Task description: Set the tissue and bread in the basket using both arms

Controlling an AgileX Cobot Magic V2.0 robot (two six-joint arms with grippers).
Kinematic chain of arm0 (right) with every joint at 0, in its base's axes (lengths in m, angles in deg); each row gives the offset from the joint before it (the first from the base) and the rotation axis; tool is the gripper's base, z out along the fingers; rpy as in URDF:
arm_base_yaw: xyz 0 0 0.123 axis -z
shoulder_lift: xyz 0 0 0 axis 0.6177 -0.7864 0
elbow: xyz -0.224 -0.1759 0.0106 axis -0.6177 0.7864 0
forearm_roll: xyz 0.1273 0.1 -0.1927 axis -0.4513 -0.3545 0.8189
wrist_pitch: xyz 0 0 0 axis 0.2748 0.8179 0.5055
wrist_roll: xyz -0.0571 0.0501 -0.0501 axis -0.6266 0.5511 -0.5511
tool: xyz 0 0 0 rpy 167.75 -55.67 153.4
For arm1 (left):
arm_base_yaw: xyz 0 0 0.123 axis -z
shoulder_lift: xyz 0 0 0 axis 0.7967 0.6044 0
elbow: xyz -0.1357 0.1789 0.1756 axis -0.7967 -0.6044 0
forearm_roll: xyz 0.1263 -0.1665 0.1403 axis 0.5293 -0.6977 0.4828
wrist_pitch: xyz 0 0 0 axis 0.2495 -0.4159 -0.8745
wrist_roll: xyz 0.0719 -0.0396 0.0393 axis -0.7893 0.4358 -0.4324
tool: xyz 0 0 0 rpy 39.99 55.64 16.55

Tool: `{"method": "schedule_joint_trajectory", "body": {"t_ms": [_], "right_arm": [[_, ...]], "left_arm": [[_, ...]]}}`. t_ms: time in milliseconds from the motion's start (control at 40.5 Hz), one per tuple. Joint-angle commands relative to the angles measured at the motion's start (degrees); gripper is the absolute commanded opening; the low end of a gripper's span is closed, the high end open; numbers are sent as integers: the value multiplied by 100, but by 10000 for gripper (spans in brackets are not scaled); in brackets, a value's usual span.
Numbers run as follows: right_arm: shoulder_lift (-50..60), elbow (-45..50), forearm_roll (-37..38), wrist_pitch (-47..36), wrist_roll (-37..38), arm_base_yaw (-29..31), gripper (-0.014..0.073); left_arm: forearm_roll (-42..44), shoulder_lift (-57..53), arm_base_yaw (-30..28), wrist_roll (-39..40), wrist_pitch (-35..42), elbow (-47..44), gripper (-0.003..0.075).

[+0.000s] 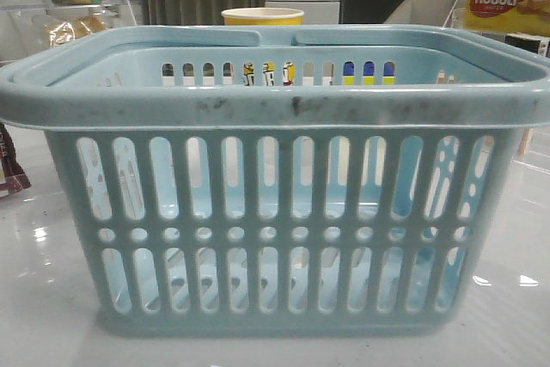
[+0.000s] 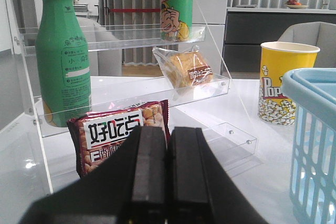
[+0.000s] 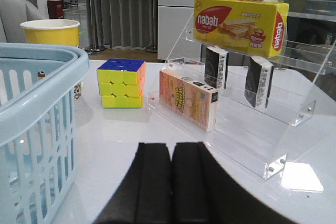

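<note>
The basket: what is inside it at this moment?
Through the slots of the basket only its pale inner walls and floor show; no tissue or bread is visible inside. The near rim hides part of the interior from the front view.

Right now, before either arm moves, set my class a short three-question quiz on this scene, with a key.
1. True or false: the bread already lies in the basket.
2. The right gripper is: A) open, B) shut on nothing, C) shut on a cup.
3. How many dark tissue packs stand on the clear shelf below the nabati box?

Key: 1 false, it sits on a clear shelf; 2 B; 3 two.
</note>
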Motion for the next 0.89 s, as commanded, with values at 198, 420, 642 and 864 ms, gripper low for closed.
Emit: {"method": "schedule_joint_trajectory", "body": {"t_ms": [198, 420, 642, 864], "right_arm": [[104, -28, 36, -540, -13, -18, 57], [104, -28, 36, -540, -13, -18, 57], [104, -28, 36, -540, -13, -18, 57], [104, -34, 36, -608, -13, -18, 57]], "left_arm": [[-52, -96, 39, 0, 532, -29, 93], [-52, -96, 39, 0, 532, -29, 93], [-52, -96, 39, 0, 532, -29, 93], [-52, -96, 39, 0, 594, -29, 93]]}}
